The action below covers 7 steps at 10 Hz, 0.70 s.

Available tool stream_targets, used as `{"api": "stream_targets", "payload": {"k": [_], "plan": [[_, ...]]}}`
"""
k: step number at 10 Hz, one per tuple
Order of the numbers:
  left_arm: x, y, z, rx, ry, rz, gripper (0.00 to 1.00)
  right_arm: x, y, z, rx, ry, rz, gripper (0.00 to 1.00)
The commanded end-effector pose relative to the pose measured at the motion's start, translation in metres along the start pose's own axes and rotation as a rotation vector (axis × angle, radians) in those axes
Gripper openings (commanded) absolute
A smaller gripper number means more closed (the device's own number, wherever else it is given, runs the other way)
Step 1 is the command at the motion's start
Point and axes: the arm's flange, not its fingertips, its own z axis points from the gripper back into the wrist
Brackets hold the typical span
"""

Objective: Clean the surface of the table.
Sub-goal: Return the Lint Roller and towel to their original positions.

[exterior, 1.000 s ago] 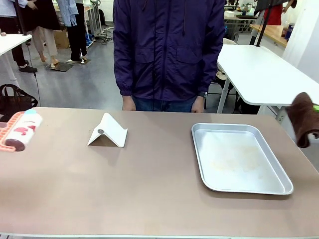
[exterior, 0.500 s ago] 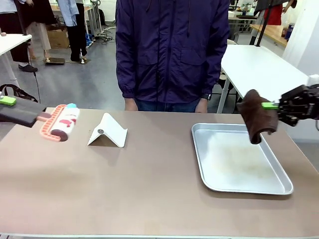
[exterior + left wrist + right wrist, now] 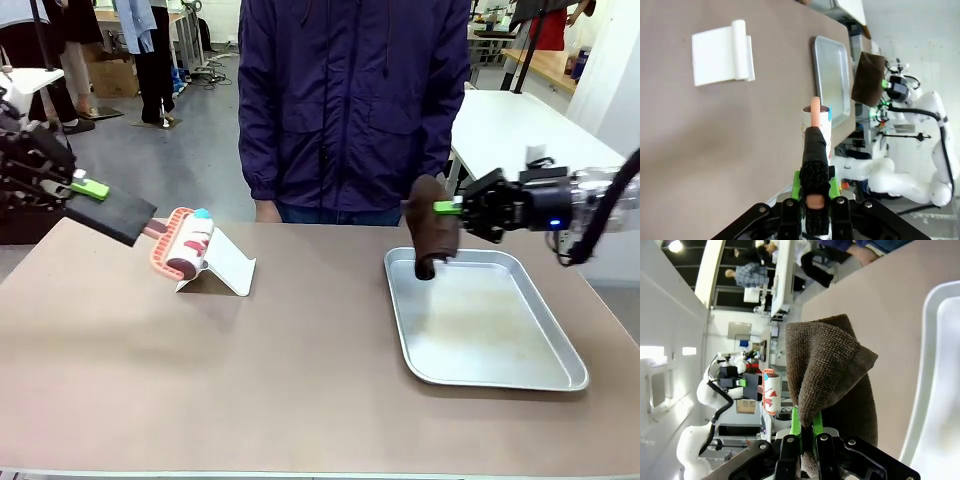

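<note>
Both arms have swung in over the table [image 3: 300, 380] within the last second. A moment ago only the edge of a brown cloth showed at the far right and a lint roller sat at the far left rim; now each tool hangs well inside the tabletop. To my eye that puts the job at its opening: the tools are being brought to the surface, and no wiping stroke has begun.

The right gripper [image 3: 452, 208] comes in from three o'clock, its jaws clamped together on a fold of the brown cloth [image 3: 431, 228]. The cloth droops from the green pads, and its lower end hangs over the far-left corner of the silver tray [image 3: 560, 375], at about two o'clock on the table. I can't tell whether it touches the metal. In the right wrist view the pinch is plain: the pads [image 3: 805, 426] are tight on the doubled cloth.

The left gripper [image 3: 88, 188] reaches in from nine o'clock, jaws shut on the black handle [image 3: 115, 213] of the lint roller [image 3: 185, 245]. The roller head sits at about eleven o'clock, held high in the air, well clear of the white folded stand [image 3: 222, 265].

A person in a dark purple jacket [image 3: 350, 100] stands at twelve o'clock, hands down at the far edge.

The broad brown top between the tools lies bare, ready for either one.
</note>
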Motion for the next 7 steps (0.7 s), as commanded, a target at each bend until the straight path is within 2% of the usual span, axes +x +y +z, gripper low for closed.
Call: {"api": "stream_targets", "payload": {"k": [1, 3, 4, 5, 7], "plan": [[0.004, -0.016, -0.016, 0.075, -0.017, 0.009, 0.22, 0.000, -0.004, -0.043, 0.061, -0.019, 0.081, 0.10], [0.009, -0.020, -0.028, 0.067, -0.019, -0.034, 0.22, -0.010, -0.004, -0.062, 0.099, 0.051, 0.106, 0.10], [0.008, -0.014, -0.019, -0.013, 0.040, -0.066, 0.22, -0.003, -0.009, -0.044, 0.100, 0.076, 0.036, 0.10], [0.010, -0.021, -0.028, 0.070, -0.011, -0.029, 0.22, -0.015, -0.001, -0.058, 0.057, 0.052, 0.069, 0.10], [0.010, -0.021, -0.028, 0.070, -0.011, -0.029, 0.22, -0.015, -0.001, -0.058, 0.057, 0.052, 0.069, 0.10]]}}
